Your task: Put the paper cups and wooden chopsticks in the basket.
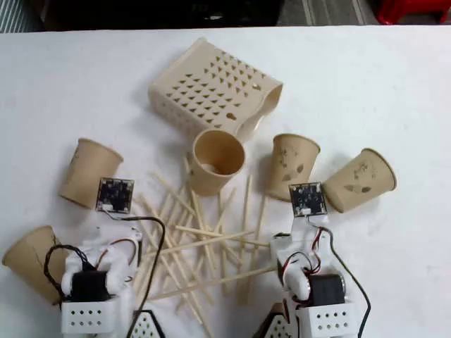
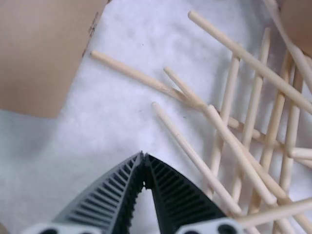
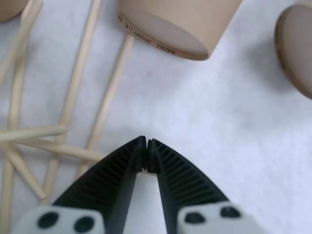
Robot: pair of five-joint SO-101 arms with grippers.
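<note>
Basket (image 1: 215, 88): beige, perforated, lying tipped over at upper centre of the high view, a pierced wall facing up.

Paper cups, five in the high view, all on the white table (image 1: 394, 84) outside the basket:
- centre cup (image 1: 217, 160), mouth toward the camera, just below the basket;
- left cup (image 1: 90, 172), on its side at middle left;
- corner cup (image 1: 32, 257), on its side at lower left, beside the left arm (image 1: 95, 278);
- two right cups (image 1: 292, 165) and (image 1: 359, 179), side by side at middle right, bases pointing toward the lower edge of the frame.

Wooden chopsticks (image 1: 204, 239): loose crossed heap at lower centre of the high view, between the two arms, reaching up to the centre cup.

Right arm (image 1: 313, 282): lower right of the high view, its wrist camera board just below the two right cups.

Left gripper (image 2: 144, 157): seen close in the left wrist view, ribbed black fingers (image 2: 112, 195) pressed together at the tips, nothing between them, above bare table. Same view: side wall of a cup (image 2: 39, 53) and crossed chopsticks (image 2: 243, 122), near the tips but not touching them.

Right gripper (image 3: 146, 144): seen close in the right wrist view, fingers (image 3: 185, 180) clenched tip to tip, grasping nothing. Same view: printed rim of one cup base (image 3: 165, 29), edge of a second base (image 3: 297, 48), and several chopsticks (image 3: 73, 97), one running under the nearer cup.
</note>
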